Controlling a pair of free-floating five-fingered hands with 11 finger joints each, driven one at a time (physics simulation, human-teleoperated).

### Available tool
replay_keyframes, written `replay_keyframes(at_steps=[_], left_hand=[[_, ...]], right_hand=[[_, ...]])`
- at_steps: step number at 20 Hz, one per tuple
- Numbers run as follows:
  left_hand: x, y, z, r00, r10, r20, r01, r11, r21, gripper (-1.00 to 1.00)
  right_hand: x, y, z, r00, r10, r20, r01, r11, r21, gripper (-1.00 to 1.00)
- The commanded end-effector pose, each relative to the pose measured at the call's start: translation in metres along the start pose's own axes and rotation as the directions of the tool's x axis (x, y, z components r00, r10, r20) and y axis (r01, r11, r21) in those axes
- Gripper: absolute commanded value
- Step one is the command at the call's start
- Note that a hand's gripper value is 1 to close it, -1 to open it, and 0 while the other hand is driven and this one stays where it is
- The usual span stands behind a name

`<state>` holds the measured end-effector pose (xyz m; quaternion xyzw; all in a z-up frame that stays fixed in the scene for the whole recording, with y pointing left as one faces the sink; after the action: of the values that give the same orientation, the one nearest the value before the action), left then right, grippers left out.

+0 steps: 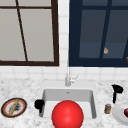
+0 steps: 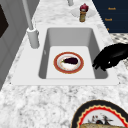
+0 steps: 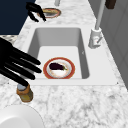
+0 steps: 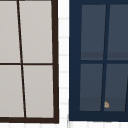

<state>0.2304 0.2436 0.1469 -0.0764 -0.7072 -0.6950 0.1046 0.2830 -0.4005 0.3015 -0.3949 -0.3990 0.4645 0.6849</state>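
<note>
**Two hands hovering at the sink**

The left hand (image 1: 39, 104) is hanging over the sink's (image 1: 46, 93) left rim, fingers curled loosely, gripping nothing. The right hand (image 1: 116, 90) is floating above the right counter, fingers stretched out, holding nothing. A red-rimmed plate (image 2: 68, 62) with an eggplant (image 2: 70, 60) is lying in the basin. Marble counter (image 1: 22, 87) is surrounding it, glass-fronted cabinets behind. A red ball (image 1: 67, 114) is hiding the plate from the front.

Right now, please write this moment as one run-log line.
left hand: fingers curled, at sink left rim | right hand: open, above jar | plate: in sink, holds eggplant
</note>
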Motion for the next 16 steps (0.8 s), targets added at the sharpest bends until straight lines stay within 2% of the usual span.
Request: replay_keyframes(at_steps=[1, 2, 6, 8, 11, 16], left_hand=[[0.0, 0.0, 0.0, 1.0, 0.0, 0.0, 0.0, 1.0, 0.0, 0.0], [0.0, 0.0, 0.0, 1.0, 0.0, 0.0, 0.0, 1.0, 0.0, 0.0], [0.0, 0.0, 0.0, 1.0, 0.0, 0.0, 0.0, 1.0, 0.0, 0.0], [0.0, 0.0, 0.0, 1.0, 0.0, 0.0, 0.0, 1.0, 0.0, 0.0], [0.0, 0.0, 0.0, 1.0, 0.0, 0.0, 0.0, 1.0, 0.0, 0.0], [0.0, 0.0, 0.0, 1.0, 0.0, 0.0, 0.0, 1.0, 0.0, 0.0]], right_hand=[[-0.012, -0.004, 0.01, 0.994, -0.105, 0.024, 0.104, 0.995, 0.002, -1.0], [-0.012, -0.005, 0.014, 0.991, -0.132, 0.033, 0.131, 0.991, 0.017, -1.0], [-0.022, -0.01, 0.028, 0.985, -0.17, 0.04, 0.168, 0.985, 0.035, -1.0], [-0.02, -0.011, 0.036, 0.979, -0.202, 0.016, 0.202, 0.979, 0.032, -1.0], [-0.023, -0.016, 0.048, 0.976, -0.216, -0.003, 0.216, 0.976, 0.036, -1.0], [-0.024, -0.017, 0.061, 0.964, -0.264, -0.02, 0.264, 0.964, 0.02, -1.0]])
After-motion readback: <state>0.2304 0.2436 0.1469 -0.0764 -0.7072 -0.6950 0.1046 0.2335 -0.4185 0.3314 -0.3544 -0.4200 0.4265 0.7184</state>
